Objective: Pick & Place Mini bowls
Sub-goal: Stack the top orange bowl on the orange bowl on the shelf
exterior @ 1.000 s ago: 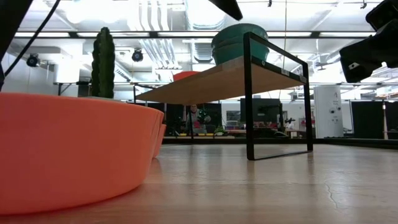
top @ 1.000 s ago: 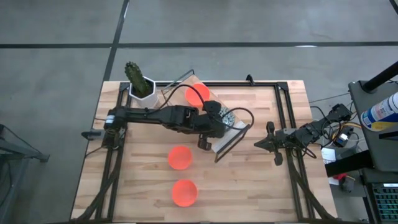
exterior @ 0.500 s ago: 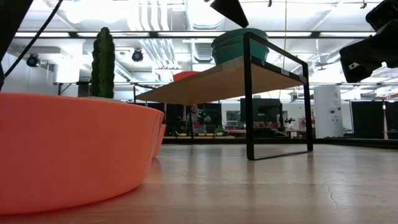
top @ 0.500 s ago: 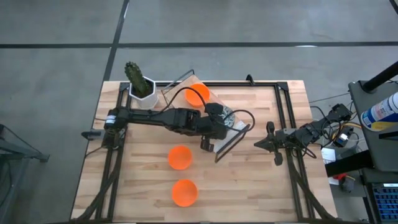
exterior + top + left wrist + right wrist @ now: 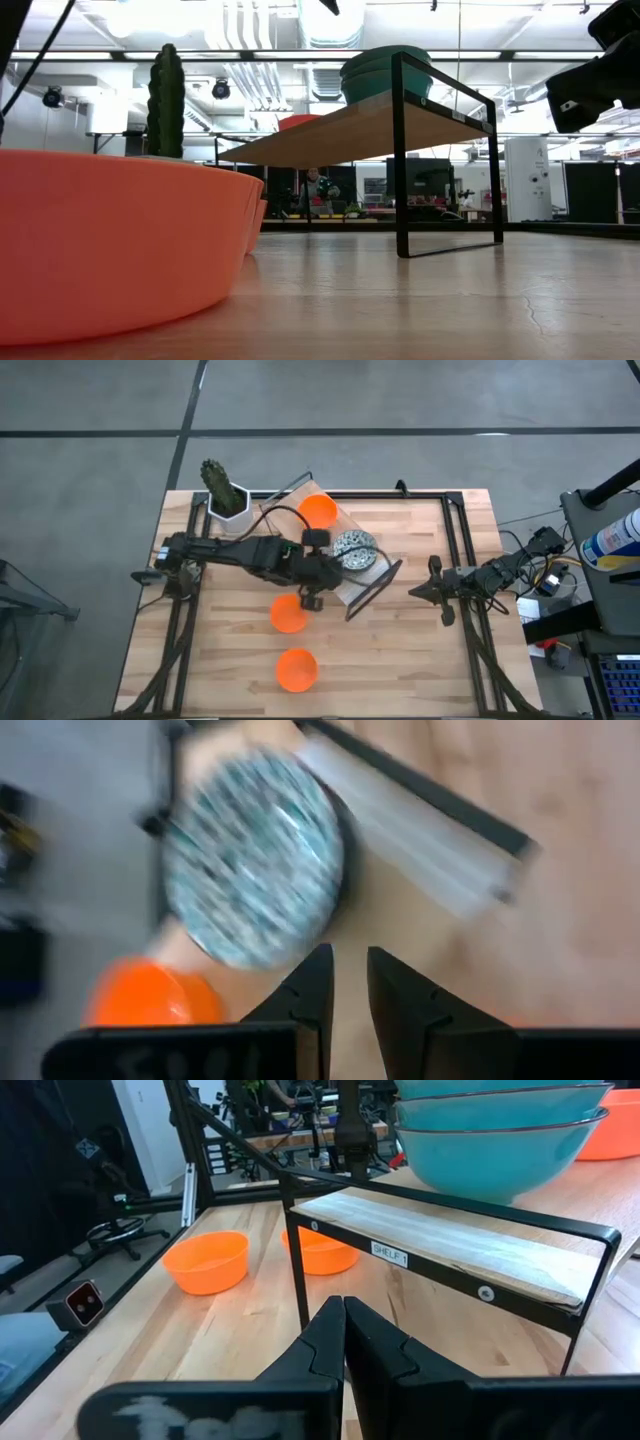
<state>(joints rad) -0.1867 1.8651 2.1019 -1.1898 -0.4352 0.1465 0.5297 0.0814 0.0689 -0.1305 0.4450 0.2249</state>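
A stack of green-grey patterned mini bowls point(image 5: 352, 550) sits on a low wooden shelf point(image 5: 372, 582), beside one orange bowl point(image 5: 318, 511) at the shelf's far end. In the left wrist view the patterned stack point(image 5: 250, 860) and that orange bowl point(image 5: 150, 1005) lie ahead of the fingers. Two more orange bowls point(image 5: 286, 620) point(image 5: 296, 669) rest on the table. My left gripper point(image 5: 309, 602) point(image 5: 347, 982) hovers at the shelf's left edge, beside the patterned stack, narrowly open and empty. My right gripper point(image 5: 418, 591) point(image 5: 343, 1320) waits shut at the table's right.
A white hexagonal pot with a cactus point(image 5: 226, 498) stands at the table's far left corner. Black metal rails point(image 5: 452, 550) frame the tabletop. The shelf's black frame leg point(image 5: 402, 160) stands mid-table. Bare wood lies between the shelf and the right gripper.
My left gripper has drawn back from the patterned bowls on the shelf toward the table's left and slightly toward its near edge, and it now hangs by the shelf's left edge. The bowls have stayed in place.
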